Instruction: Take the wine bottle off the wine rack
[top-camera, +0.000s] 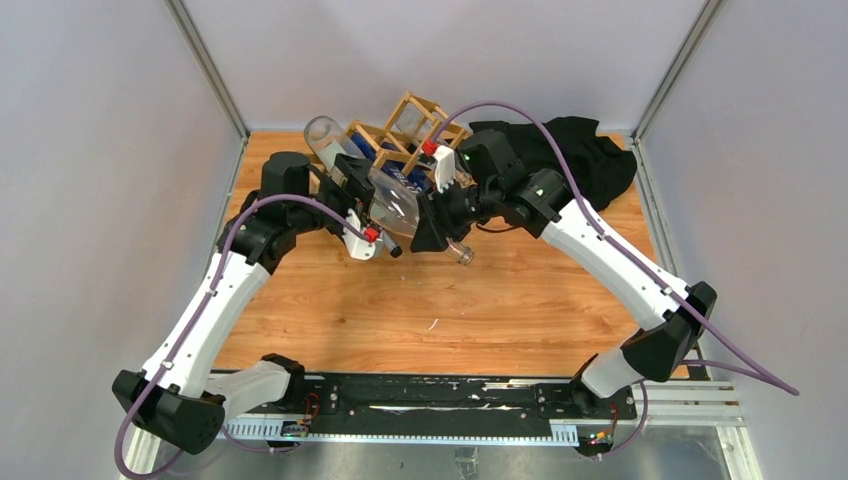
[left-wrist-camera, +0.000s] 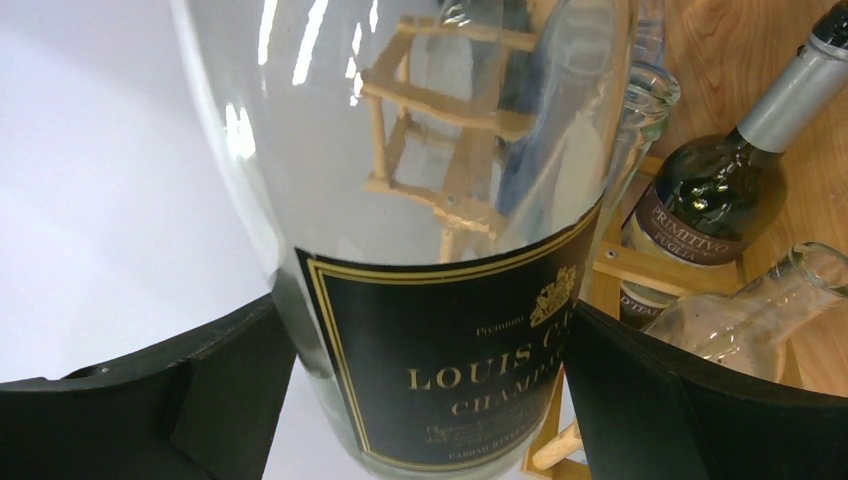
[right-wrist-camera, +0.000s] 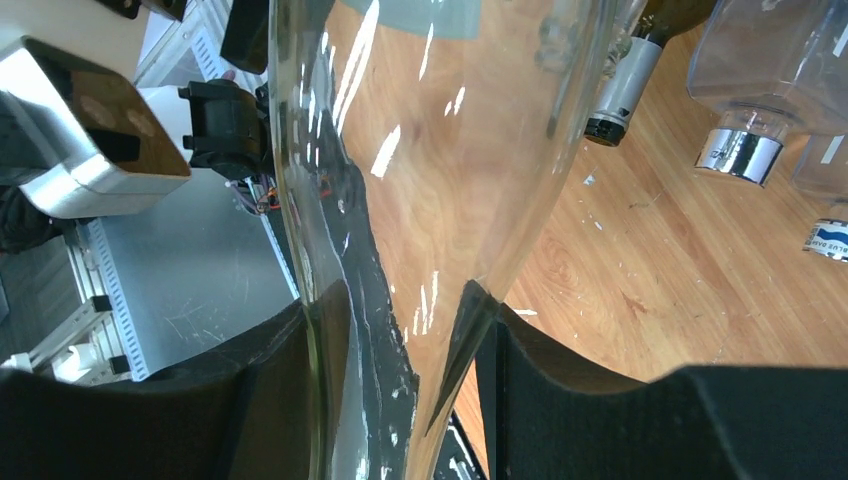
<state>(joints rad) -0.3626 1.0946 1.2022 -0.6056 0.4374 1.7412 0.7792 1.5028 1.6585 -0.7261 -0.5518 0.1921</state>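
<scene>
Clear glass wine bottle (top-camera: 395, 205) with a black and gold label, slanting across the upper centre of the overhead view, base toward upper left, open mouth toward lower right; it lies just below and left of the wine rack (top-camera: 412, 120), and whether its base is fully clear of the sticks cannot be told. Left gripper (left-wrist-camera: 425, 330): fingers spread wide yet lying against both flanks of the labelled body. Right gripper (right-wrist-camera: 410, 320): fingers drawn in, pinching the tapering neck from both sides.

Likely faults, as judged:
- slip at the neck; the glass is smooth and narrows toward the mouth, so a pull along the bottle's length could slide it out of the narrow pinch;
- twist between the arms; unequal motion would lever the bottle against one grip;
- snagging the light rack; a catching base could drag or tip the lattice, and the dark bottle (left-wrist-camera: 710, 200) lodged in it could roll onto the wooden table (top-camera: 450, 320).
</scene>
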